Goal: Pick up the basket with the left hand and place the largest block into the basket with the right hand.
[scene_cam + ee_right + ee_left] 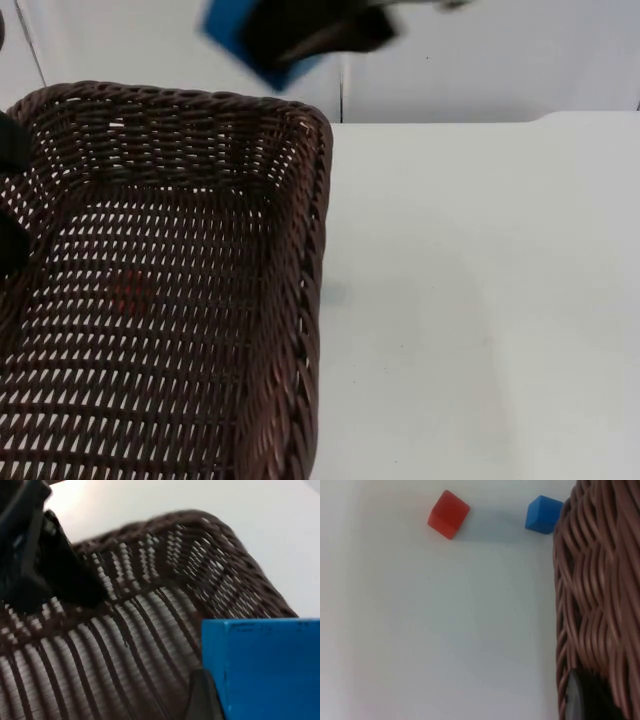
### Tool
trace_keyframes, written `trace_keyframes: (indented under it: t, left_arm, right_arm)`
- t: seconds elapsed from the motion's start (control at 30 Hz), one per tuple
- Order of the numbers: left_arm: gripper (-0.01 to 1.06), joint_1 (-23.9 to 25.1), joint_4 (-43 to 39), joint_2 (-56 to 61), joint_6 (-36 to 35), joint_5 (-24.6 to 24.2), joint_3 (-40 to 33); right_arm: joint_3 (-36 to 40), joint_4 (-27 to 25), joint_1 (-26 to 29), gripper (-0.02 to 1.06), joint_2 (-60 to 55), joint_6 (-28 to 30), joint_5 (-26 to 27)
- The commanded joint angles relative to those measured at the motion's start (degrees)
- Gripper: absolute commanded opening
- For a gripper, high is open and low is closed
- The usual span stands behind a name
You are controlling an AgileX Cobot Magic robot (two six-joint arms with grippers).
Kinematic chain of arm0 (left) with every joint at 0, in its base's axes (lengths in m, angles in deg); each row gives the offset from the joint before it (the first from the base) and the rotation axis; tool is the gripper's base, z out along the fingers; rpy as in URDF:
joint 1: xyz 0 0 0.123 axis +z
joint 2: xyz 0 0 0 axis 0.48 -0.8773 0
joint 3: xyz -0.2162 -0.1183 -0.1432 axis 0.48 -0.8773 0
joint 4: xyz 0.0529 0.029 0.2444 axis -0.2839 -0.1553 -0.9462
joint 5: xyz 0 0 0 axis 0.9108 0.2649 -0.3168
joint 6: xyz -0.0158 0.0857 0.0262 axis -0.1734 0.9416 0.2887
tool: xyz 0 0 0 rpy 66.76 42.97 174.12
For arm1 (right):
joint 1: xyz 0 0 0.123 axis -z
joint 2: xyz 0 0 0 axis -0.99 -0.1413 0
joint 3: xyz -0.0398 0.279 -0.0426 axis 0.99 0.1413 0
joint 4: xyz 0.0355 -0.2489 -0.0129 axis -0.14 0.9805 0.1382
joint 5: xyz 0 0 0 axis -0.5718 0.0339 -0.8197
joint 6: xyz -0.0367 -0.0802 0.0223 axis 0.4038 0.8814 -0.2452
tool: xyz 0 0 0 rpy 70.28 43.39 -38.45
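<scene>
Two grippers at work, both loaded. We see the right gripper (300,45) clamped on the big blue block (235,35), held in the air above the far rim of the basket (310,260), in front of the grey wall (500,55). In the right wrist view the block (265,670) sits just beside a black fingertip (202,700), with the basket's inside below it. Its top edge runs level there; in the top view the block is tilted.

Left gripper (12,190) is at the basket's left rim, fingers closed on the wicker; the left wrist view shows the woven wall (600,605) right against a black fingertip (580,700).

Basket is held off the table (480,300), open side up, long axis running from the near edge toward the wall. We see nothing between block and basket opening.

Left wrist view also shows a small red block (448,514) and a small blue cube (543,514) lying on the table, apart from each other; the blue one is next to the basket wall. The red block shows faintly through the basket floor from above (130,290).
</scene>
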Motion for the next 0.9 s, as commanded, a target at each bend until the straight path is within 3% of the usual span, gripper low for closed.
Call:
trace_keyframes:
  t: [0.0, 0.23, 0.5, 0.63, 0.7, 0.8, 0.83, 0.87]
  left_arm:
    - [0.00, 0.12, 1.72, 0.63, -0.40, 1.29, -0.02]
    - [0.00, 0.12, 2.05, 0.63, -0.40, 1.43, -0.02]
    - [0.00, 0.12, 2.16, 0.63, -0.40, 1.42, -0.02]
    - [0.00, 0.12, 2.28, 0.63, -0.40, 1.79, -0.02]
    - [0.00, 0.12, 2.28, 0.63, -0.40, 1.79, -0.02]
    - [0.00, 0.12, 2.28, 0.63, -0.40, 1.79, -0.02]
    - [0.00, 0.12, 2.28, 0.63, -0.40, 1.79, -0.02]
    - [0.00, 0.12, 2.28, 0.63, -0.40, 1.79, -0.02]
  right_arm:
    - [-2.87, -0.57, -0.89, 0.00, -2.92, 0.02, -0.80]
    - [-10.60, -0.57, -4.13, 0.00, -11.98, 0.02, -2.97]
    - [-11.25, -0.57, -4.12, 0.00, -16.17, 0.02, -3.32]
    - [-11.25, -0.57, -4.12, 0.06, -17.83, 0.02, -3.63]
    - [-11.25, -0.47, -4.12, 0.17, -18.35, 0.02, -4.56]
    - [-11.25, -0.08, -4.12, 0.43, -18.59, 0.02, -5.49]
    - [-11.25, -0.08, -4.12, 0.43, -18.59, 0.02, -5.49]
    - [-11.25, -0.08, -4.12, 0.50, -18.59, 0.02, -5.49]
